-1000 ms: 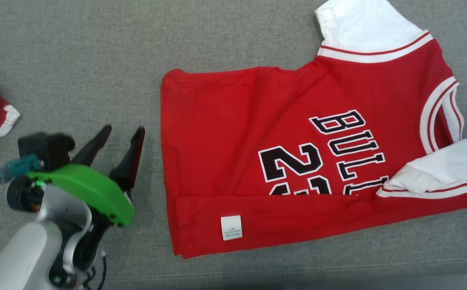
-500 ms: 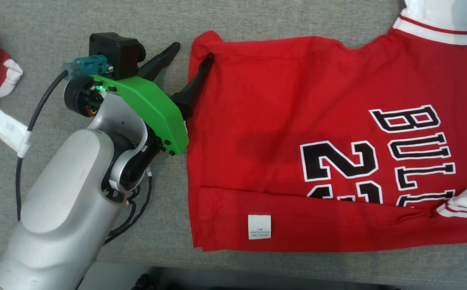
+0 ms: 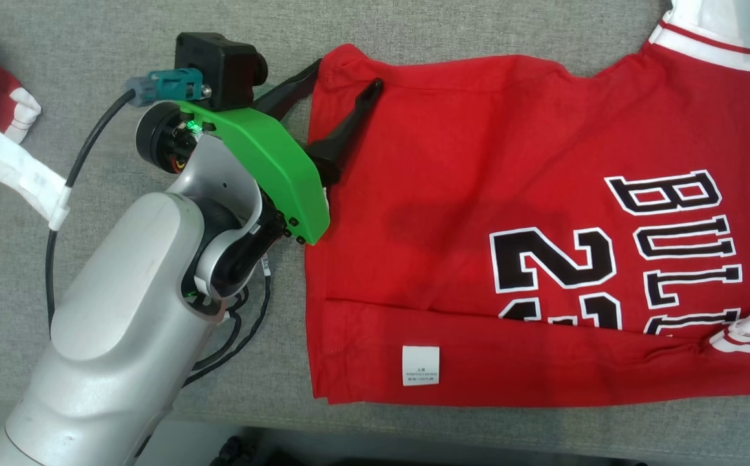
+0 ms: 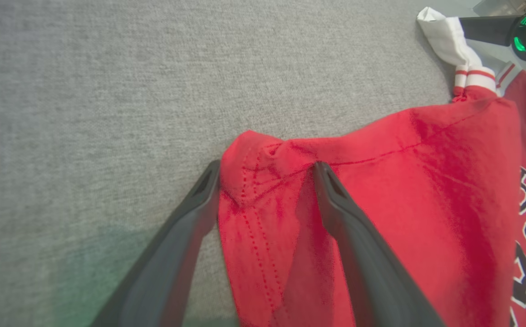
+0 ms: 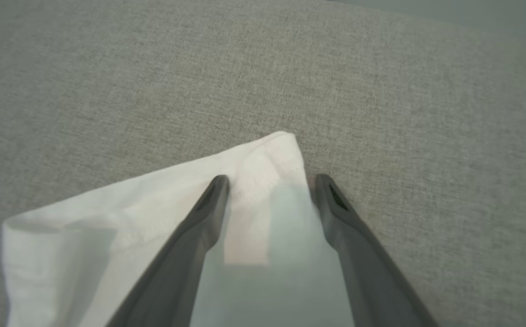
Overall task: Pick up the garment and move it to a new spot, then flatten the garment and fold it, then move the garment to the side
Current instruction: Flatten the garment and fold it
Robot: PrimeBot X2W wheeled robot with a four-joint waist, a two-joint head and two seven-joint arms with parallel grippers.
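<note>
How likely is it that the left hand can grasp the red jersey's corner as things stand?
Probably yes. The left hand is open and straddles the corner of the red jersey: one finger beside it on the grey cloth, one over the red fabric. Nothing is in the way.

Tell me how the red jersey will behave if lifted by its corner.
Probably floppy: the jersey lies creased and folded over itself, so it should drape from the corner. Likely light, being thin cloth. The stitched hem may grip well.

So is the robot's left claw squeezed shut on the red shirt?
No, the left gripper is open, its fingers straddling a corner of the red shirt.
</note>
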